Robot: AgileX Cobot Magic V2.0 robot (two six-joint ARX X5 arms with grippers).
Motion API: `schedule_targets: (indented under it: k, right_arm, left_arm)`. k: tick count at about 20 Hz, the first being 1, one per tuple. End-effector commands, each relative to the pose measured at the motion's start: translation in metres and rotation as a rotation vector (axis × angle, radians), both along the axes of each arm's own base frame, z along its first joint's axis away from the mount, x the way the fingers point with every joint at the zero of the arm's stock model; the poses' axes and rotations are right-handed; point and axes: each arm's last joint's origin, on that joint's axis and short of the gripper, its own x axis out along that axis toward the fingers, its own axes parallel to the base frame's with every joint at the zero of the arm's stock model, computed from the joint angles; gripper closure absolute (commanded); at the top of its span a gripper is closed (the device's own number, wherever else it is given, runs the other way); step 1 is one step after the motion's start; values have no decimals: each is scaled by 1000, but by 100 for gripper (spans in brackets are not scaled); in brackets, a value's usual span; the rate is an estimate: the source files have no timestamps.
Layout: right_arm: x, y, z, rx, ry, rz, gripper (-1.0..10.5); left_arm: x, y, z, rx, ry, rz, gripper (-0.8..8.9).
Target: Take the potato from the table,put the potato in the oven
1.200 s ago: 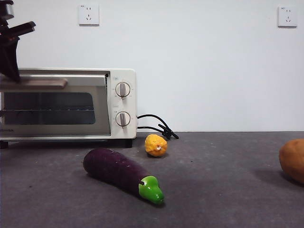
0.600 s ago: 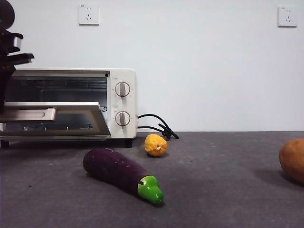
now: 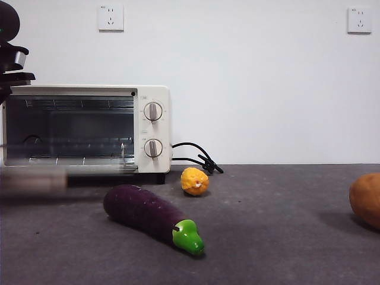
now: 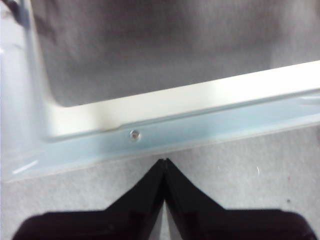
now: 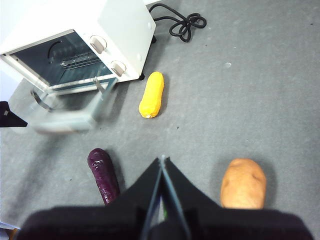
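The orange-brown potato (image 3: 366, 199) lies on the dark grey table (image 3: 267, 237) at the far right, also seen in the right wrist view (image 5: 243, 184). My right gripper (image 5: 162, 160) hovers high above the table with its jaws shut and empty, the potato just beside them. The cream-white oven (image 3: 151, 127) stands at the back left with its cavity open. Its door (image 5: 65, 117) hangs down in front, blurred with motion. My left gripper (image 4: 164, 162) is shut and empty just above the door's cream frame (image 4: 165, 137); it shows as a black shape at the front view's top left.
A purple eggplant (image 3: 148, 215) with a green tip lies in front of the oven. A small bumpy yellow fruit (image 3: 195, 181) sits beside the oven's right corner. The black cord (image 3: 196, 159) coils behind it. Two wall sockets are on the white wall.
The oven door has swung from nearly closed, through half open, down to fully open. The left gripper has come off the handle and stays at the upper left.
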Motion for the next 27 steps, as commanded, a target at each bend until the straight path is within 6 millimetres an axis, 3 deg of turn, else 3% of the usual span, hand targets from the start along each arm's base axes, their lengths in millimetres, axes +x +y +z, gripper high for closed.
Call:
schedule_targets:
  k: [1,8,12,14,20,23,26,27]
  right_arm:
    - [-1,0,1,-4,-12,10,958]
    - [-3,1,-3,-1,50,10,941]
    - [-2,1,-6,1,81,16,940]
    - [5,1,-9,8,118,17,850]
    - [39,6,-25,4,280,55,435]
    - [61,13,-41,-87,405,29,433]
    - [81,23,-59,-219,505,0,428]
    - [88,26,-65,-269,533,-11,377]
  left_arm:
    - [2,-6,-2,1,9,-24,821]
    - [1,-21,6,-173,-40,-110,821]
    - [-16,-27,34,-316,-139,-196,821]
    - [-32,-28,56,-363,-218,-227,821]
    - [-117,-24,130,-361,-524,-299,821]
    - [-167,-21,154,-347,-673,-326,821]
    - [-212,-19,166,-337,-769,-344,821]
    - [-223,-18,167,-335,-788,-347,821]
